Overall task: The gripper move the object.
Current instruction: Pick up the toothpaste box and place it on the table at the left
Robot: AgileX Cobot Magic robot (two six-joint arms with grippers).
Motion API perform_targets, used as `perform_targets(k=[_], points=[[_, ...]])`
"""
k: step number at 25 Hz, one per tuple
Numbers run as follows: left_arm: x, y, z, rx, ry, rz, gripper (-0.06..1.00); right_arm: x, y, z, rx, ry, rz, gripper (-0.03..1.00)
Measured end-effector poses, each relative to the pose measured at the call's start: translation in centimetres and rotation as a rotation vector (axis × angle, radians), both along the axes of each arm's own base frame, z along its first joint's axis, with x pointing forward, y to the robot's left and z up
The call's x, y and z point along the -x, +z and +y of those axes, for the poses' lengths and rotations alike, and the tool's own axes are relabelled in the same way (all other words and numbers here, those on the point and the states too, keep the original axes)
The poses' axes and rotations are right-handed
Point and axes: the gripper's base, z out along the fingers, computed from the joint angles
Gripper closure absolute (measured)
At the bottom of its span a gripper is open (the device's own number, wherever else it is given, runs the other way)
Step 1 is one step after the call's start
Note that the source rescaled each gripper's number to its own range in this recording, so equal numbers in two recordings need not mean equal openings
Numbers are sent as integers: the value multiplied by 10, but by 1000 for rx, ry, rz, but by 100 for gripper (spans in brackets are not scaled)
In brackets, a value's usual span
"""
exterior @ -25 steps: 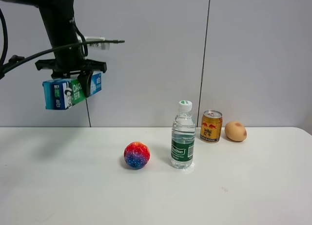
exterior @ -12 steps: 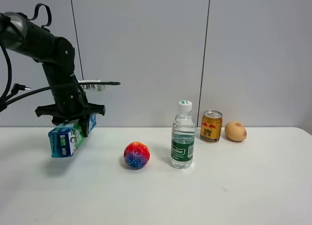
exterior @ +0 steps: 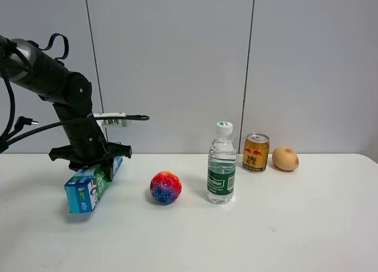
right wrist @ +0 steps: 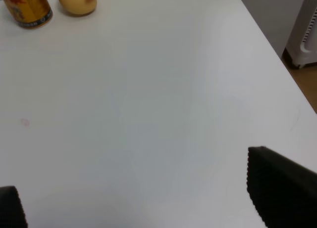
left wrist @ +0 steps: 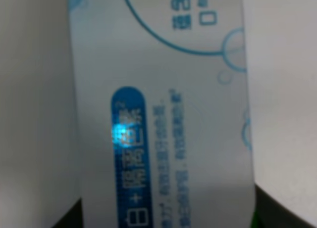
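Observation:
The object, a long light blue carton [exterior: 90,185] with green and white print, is clamped in my left gripper [exterior: 98,164], the black claw of the dark arm at the left of the exterior view. The carton lies tilted, its near end at or just above the white table [exterior: 189,236]; I cannot tell if it touches. In the left wrist view the carton [left wrist: 163,114] fills the picture, with a dark finger [left wrist: 285,215] at its side. My right gripper [right wrist: 143,201] is open and empty over bare table; its finger [right wrist: 280,191] shows in the right wrist view only.
A multicoloured ball [exterior: 165,187] sits right of the carton, then a clear water bottle [exterior: 221,164], a gold can [exterior: 256,153] and a brown egg-shaped thing [exterior: 285,159]. The can [right wrist: 25,8] and egg shape [right wrist: 77,0] show in the right wrist view, near the table's edge [right wrist: 277,55].
My left arm has come down from high above the table, carrying the carton to table level. The carton has turned so one end points toward the camera. Other things have not moved.

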Motion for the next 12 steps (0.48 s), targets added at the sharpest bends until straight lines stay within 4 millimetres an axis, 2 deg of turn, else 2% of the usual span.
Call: perform_targets(k=[9,10,12], points=[[0,1,-7,22,-12,-22,94,0,0,0,0,0,0,-3],[0,0,-7,21,-13,-22,92,0,0,0,0,0,0,-3],[0,0,-7,22,-13,-21,80,0,0,0,0,0,0,-3]])
